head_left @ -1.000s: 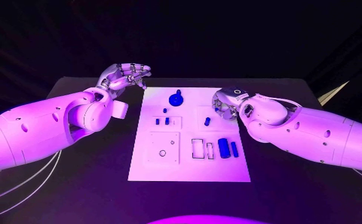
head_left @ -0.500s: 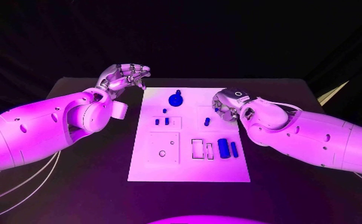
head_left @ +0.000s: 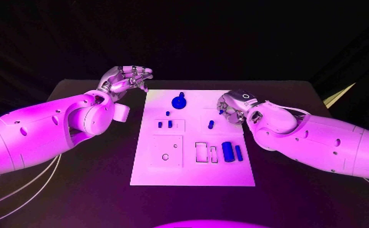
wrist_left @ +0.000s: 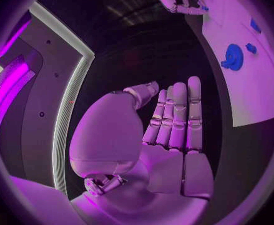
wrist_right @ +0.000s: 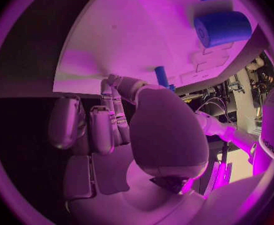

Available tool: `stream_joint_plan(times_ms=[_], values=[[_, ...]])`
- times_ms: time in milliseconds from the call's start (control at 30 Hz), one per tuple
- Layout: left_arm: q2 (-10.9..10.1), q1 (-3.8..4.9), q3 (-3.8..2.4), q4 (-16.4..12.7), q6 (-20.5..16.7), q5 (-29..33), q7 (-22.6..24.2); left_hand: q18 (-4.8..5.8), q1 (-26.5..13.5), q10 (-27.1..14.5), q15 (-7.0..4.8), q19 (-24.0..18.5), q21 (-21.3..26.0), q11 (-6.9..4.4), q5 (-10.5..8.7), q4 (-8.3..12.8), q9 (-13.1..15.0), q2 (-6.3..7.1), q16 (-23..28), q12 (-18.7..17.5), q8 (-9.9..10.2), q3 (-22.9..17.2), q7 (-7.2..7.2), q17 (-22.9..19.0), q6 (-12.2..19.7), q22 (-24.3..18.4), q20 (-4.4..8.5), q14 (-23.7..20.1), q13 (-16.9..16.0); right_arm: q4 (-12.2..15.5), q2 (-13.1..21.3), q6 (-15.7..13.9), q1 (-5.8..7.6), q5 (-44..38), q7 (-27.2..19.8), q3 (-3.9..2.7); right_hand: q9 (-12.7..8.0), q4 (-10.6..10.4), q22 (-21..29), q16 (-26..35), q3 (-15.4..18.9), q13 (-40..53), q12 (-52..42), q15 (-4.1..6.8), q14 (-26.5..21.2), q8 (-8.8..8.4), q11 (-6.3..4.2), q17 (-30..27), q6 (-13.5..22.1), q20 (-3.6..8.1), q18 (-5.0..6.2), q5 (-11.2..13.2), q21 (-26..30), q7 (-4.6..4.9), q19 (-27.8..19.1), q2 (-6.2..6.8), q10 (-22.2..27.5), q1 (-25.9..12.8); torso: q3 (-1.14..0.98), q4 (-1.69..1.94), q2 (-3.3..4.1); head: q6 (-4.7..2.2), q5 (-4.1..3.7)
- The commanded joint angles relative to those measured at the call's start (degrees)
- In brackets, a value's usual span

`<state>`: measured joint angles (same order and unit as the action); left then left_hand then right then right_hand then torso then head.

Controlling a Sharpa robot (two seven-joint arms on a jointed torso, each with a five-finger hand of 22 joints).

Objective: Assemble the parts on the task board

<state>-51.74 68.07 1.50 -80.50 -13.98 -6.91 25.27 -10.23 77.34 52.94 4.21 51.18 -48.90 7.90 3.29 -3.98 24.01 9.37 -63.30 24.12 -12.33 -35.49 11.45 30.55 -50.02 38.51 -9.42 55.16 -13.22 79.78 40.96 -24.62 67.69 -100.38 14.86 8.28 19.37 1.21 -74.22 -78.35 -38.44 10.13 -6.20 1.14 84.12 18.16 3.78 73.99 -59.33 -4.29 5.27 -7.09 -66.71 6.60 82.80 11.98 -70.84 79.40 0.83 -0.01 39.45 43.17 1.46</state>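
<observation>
Head view: white rectangular task board point(head_left: 192, 172) lies mid black tabletop point(head_left: 85, 185), small blue parts point(head_left: 227, 151) on it. Left hand point(head_left: 127, 79) raised beside the board's far left corner, fingers curled, nothing held. Right hand point(head_left: 231, 104) over the board's right edge.

Left wrist view: fingers point(wrist_left: 177, 117) straight, together.

Right wrist view: a small blue peg point(wrist_right: 162, 77) is on the board beyond the fingers.

We see a matt, smooth white task board point(head_left: 192, 174) on a dull black desk point(head_left: 92, 180). The blue parts point(head_left: 227, 150) look like smooth plastic with a soft sheen. Both arms wear glossy white plastic shells point(head_left: 46, 129); the fingers point(wrist_left: 177, 115) look like polished silvery metal.
</observation>
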Motion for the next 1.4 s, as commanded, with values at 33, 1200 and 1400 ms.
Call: stream_joint_plan(times_ms=[33,1200,1400], values=[[0.0,0.01,-0.05,0.1,0.0,0.0,0.0,-0.27,-0.3,-1.2,-0.03,0.1,1.1,0.30,-0.23,-1.1,0.0,0.32,1.0,0.1,-0.8,1.7,0.29,-0.7,1.3,-0.8,-0.14,-0.3,0.6,0.5,0.5,-0.5,0.15,0.7,-0.1,-0.08,1.4,0.7,-5.7,-0.9,-2.9,0.4,0.1,0.32,2.7,1.17,-0.56,1.6,-1.6,0.18,-1.18,-0.9,-1.3,0.57,1.4,-2.30,-1.7,-0.4,0.03,0.01,0.02,-0.05,0.04],[-0.1,0.02,-0.05,0.6,0.0,0.0,-0.3,-0.29,0.1,-1.9,0.07,0.3,1.5,0.47,-0.23,-0.9,-0.1,0.61,1.1,0.2,-0.8,1.9,0.45,-0.8,1.9,-1.2,-0.22,-0.4,0.6,6.0,3.6,3.5,2.60,4.9,0.6,-0.52,0.4,-0.8,-4.3,-0.3,0.6,-1.3,2.7,-1.27,2.4,-3.04,1.19,0.7,3.6,-1.16,-0.60,-0.6,2.6,1.74,0.0,3.05,4.2,-7.1,-0.02,-0.01,0.03,-0.47,-0.35],[-0.1,0.02,-0.05,0.7,0.0,0.0,-0.3,-0.30,0.2,-2.0,0.08,0.3,1.6,0.48,-0.23,-0.8,-0.1,0.64,1.1,0.3,-0.8,1.9,0.46,-0.8,2.0,-1.2,-0.23,-0.4,0.6,4.1,2.2,4.2,1.99,5.7,-0.9,-0.43,-1.2,-1.8,-1.0,1.4,6.5,-3.3,2.5,-2.22,1.3,-5.98,2.21,-1.5,5.1,-2.17,0.59,-0.8,10.1,2.75,-2.3,3.17,9.5,-5.7,0.00,0.00,-0.02,-0.40,-0.26]])
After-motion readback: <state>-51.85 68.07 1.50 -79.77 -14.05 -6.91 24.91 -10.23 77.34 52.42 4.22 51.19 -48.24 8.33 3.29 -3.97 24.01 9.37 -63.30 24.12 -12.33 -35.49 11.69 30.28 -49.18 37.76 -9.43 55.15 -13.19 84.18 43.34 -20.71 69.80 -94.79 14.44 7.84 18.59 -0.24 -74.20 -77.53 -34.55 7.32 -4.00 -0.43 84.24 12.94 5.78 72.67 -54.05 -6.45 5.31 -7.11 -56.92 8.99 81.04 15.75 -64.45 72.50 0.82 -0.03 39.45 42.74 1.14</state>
